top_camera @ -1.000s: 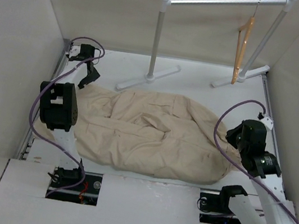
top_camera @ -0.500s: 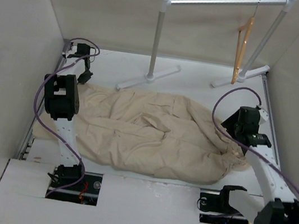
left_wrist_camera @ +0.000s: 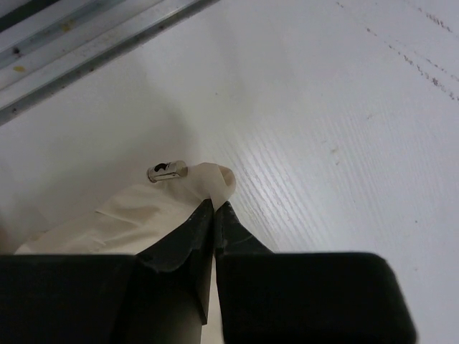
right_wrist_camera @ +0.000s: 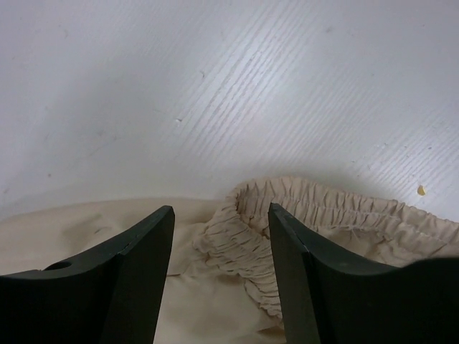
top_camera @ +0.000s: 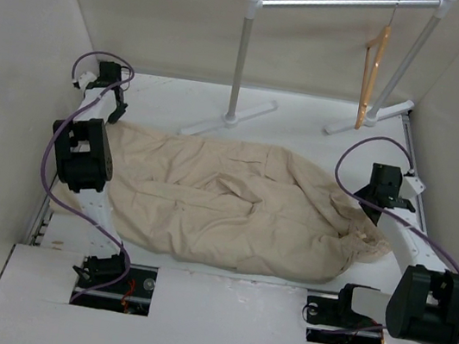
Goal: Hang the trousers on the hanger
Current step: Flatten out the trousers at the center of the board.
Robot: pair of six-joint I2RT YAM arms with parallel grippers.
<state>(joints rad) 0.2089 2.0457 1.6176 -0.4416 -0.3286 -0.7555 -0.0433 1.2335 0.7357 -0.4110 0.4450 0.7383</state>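
Trousers [top_camera: 233, 203] are lying crumpled across mid tabletop [top_camera: 306, 132]. L gripper [left_wrist_camera: 214, 208] is pinching a cloth corner, jaws fully closed (near far-left corner). R gripper [right_wrist_camera: 221, 208] is hovering approx. half-open over the elastic waistband [right_wrist_camera: 323, 204], gripping nothing. Hanger [top_camera: 373, 72] is hanging on rail [top_camera: 343, 4], far-right.

Trousers [top_camera: 233, 203]: soft matt cloth, wrinkled, waistband ruched. Hanger [top_camera: 371, 72] is smooth pale wood. Rail [top_camera: 343, 4] gleams, smooth metal. Surface [top_camera: 307, 123] under it all: white, matt, finely ribbed.
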